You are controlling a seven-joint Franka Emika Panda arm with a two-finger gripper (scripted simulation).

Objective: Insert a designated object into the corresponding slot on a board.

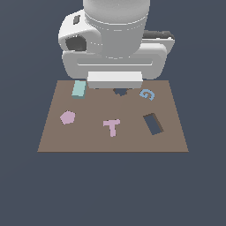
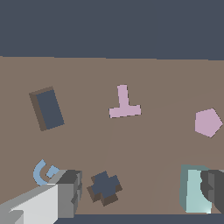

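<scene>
Above board (image 1: 88, 137), hand (image 2: 140, 192) wide open, empty

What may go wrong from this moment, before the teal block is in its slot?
1. The claw seems open and off-centre: one finger overlaps the teal block, the other stands far off, so a grasp may miss.
2. The rectangular slot lies slanted across the board; without rotation the block may jam.
3. The cross-shaped hole is nearer and could be mistaken.

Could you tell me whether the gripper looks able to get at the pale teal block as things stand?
Probably yes. The teal block lies flat on the board with nothing on or against it, and one finger is already beside it.
</scene>
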